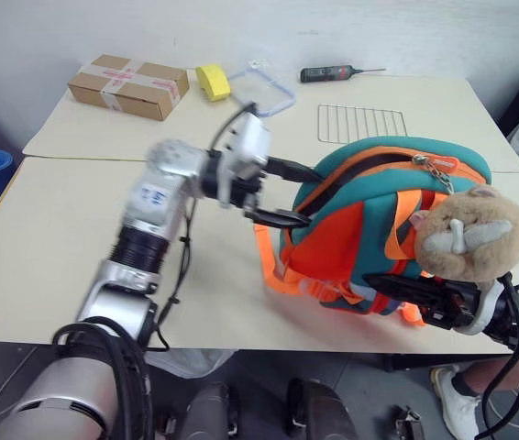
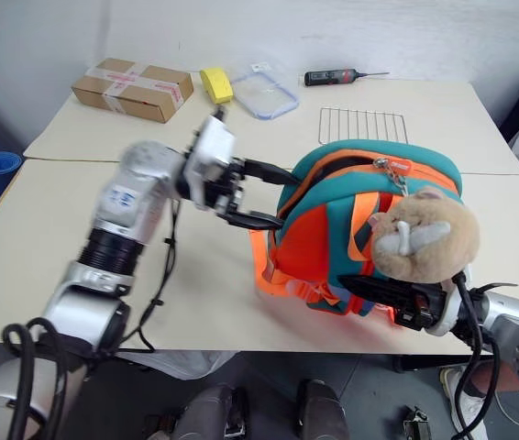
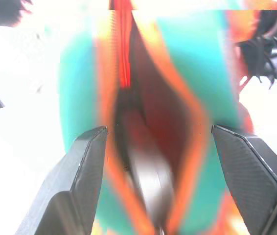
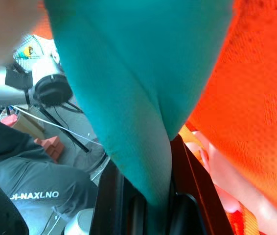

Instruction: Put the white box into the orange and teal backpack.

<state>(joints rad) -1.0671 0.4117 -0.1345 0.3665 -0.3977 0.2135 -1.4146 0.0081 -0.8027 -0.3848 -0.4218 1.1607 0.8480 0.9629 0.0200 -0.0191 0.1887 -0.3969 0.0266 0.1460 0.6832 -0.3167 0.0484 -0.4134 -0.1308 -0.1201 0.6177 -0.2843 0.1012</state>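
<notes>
- My left pincer (image 1: 294, 194) stood spread wide and empty at the zipper mouth of the small orange and teal padded backpack (image 1: 369, 229), which stood on the pale counter (image 1: 49, 238).
- In my left wrist view a pale flat shape, seemingly the white plastic box (image 3: 146, 181), lay inside the opening.
- My right pincer (image 4: 153, 196) was clamped on a teal fold, likely steadying the pack.

A brown taped cardboard box (image 1: 129, 85), a yellow object (image 1: 212, 82), a clear container lid (image 2: 263, 93), a screwdriver (image 1: 333, 73) and a wire rack (image 1: 361, 123) are lying on the far table (image 1: 443, 110)
</notes>
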